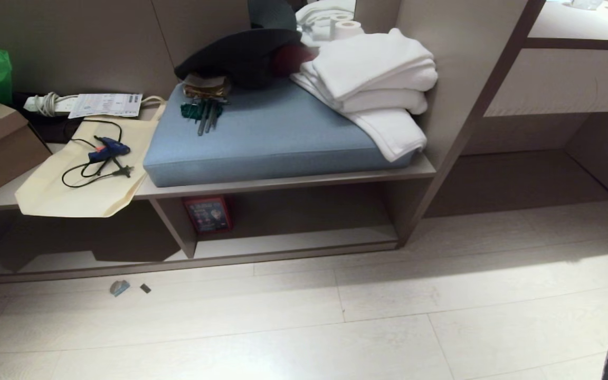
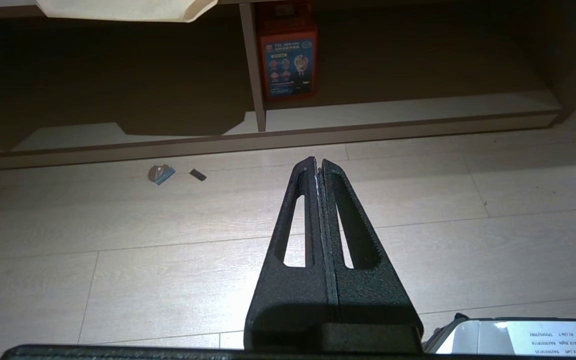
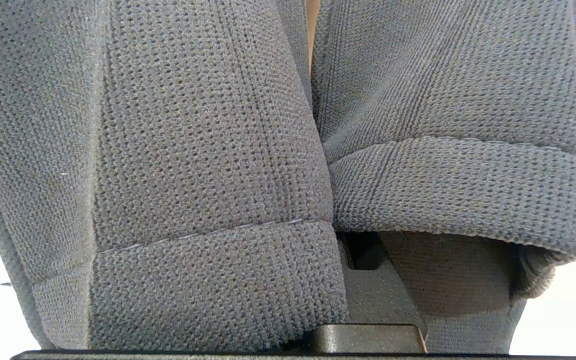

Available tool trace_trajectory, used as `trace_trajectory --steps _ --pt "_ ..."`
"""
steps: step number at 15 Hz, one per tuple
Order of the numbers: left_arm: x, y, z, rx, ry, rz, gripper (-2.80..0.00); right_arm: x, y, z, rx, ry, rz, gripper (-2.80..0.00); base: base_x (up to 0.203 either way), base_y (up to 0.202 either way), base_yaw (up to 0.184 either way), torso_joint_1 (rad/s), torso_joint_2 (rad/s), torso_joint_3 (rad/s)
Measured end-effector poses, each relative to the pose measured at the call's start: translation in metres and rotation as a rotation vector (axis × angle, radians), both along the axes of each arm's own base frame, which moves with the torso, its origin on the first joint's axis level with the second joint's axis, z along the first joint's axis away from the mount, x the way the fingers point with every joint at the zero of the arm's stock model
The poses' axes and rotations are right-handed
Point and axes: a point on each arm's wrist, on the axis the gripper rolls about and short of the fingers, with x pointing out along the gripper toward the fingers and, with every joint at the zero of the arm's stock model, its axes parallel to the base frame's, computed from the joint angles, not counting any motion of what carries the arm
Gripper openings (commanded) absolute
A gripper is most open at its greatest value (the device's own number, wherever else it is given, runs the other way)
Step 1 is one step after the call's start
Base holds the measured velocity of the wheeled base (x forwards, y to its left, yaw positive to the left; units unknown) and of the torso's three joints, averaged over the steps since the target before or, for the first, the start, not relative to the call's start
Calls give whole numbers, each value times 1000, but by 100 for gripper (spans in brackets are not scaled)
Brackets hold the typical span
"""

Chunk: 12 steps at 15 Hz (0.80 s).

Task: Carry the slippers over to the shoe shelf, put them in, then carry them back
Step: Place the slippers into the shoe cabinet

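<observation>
Right gripper (image 3: 363, 260): clamped on the slippers (image 3: 208, 165), filling its view.
Left gripper (image 2: 318, 167): fingers together, above the floor (image 2: 118, 260).
Shoe shelf (image 1: 293, 244): lower centre.

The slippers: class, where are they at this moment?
The slippers fill the right wrist view, side by side, clamped at the right gripper; none lie in the shoe shelf.

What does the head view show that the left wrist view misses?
Only the head view shows the blue cushion, white towels and glue gun on top of the unit. Only the left wrist view shows the left pincer, shut, pointing over the floor toward the shoe shelf. Both show the red box by the divider and two small scraps on the floor.
</observation>
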Motion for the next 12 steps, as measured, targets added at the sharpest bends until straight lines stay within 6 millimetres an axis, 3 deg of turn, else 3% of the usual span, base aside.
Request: trace_trajectory --steps 12 --pt "0 0 0 0 0 0 -280 0 0 0 -1 0 0 -280 0 0 0 0 0 0"
